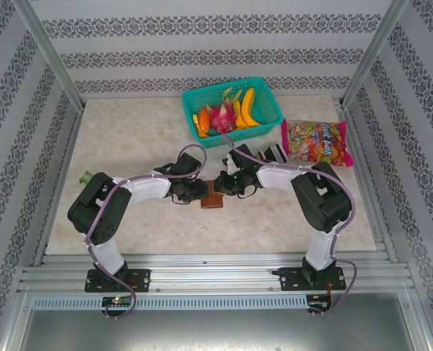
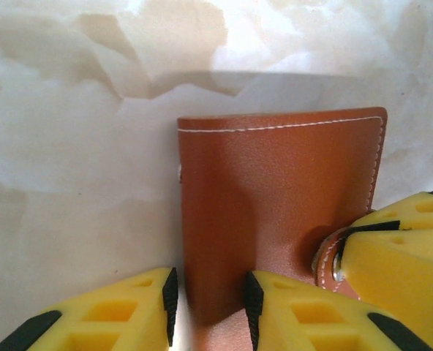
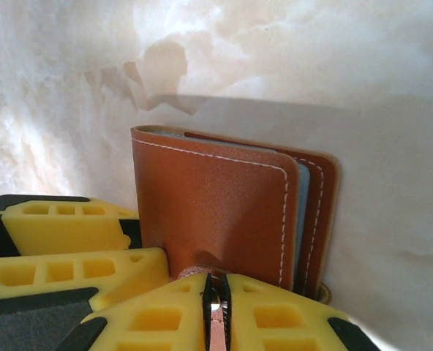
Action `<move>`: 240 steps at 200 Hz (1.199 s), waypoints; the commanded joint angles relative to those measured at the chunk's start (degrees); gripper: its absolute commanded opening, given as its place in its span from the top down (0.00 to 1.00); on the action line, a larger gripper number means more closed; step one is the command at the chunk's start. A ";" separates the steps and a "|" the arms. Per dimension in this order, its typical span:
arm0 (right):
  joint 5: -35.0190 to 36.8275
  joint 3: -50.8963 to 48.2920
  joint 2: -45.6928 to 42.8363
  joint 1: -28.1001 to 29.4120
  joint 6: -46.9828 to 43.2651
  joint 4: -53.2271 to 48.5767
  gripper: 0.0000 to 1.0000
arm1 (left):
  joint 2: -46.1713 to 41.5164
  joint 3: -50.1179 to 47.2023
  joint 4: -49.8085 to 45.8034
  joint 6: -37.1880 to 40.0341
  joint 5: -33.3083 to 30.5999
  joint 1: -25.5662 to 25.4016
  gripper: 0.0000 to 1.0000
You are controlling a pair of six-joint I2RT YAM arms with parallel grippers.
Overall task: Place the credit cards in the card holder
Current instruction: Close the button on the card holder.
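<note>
So, quick count: one card holder (image 2: 275,190), two arms, one basket (image 1: 272,99), one candy bag (image 1: 317,142). The brown holder sits mid-table (image 1: 129,146), folded shut, right where the two arms meet. White stitching runs along its edges, and a sliver of grey-blue lining (image 3: 302,212) peeks out at the side.

Right gripper (image 3: 213,307): jaws slightly apart over the holder's snap tab (image 2: 326,256), the strap showing between the yellow pads.

Left gripper (image 2: 211,311): jaws stand apart with the holder's near corner sitting in the gap. One pad is just beside the leather edge, the other lies over the face. I honestly can't tell if it's pinching or just straddling.

The teal basket at the back holds yellow bananas (image 1: 249,108), a pink dragon fruit (image 1: 222,117) and something orange (image 1: 203,121). The candy bag lies just right of it, with colourful print too small to read. A small striped dark-and-pale thing (image 1: 275,153) sits just behind the right arm, maybe cards, too tiny to call. A bit of green (image 1: 85,177) pokes out by the left arm. The arms themselves crowd the holder from both sides.
</note>
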 commanded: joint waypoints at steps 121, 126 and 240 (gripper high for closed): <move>18.91 4.99 7.75 10.98 -8.81 -18.80 0.91 | 1.40 -9.00 12.67 -9.55 2.44 -2.39 0.78; 19.50 5.08 8.01 11.42 -8.92 -19.05 0.91 | 1.49 -9.26 13.36 -9.91 2.57 -2.40 0.78; 27.17 -6.01 5.37 18.41 -5.89 -7.00 0.97 | 0.84 -10.91 16.30 -12.47 3.18 -2.38 0.79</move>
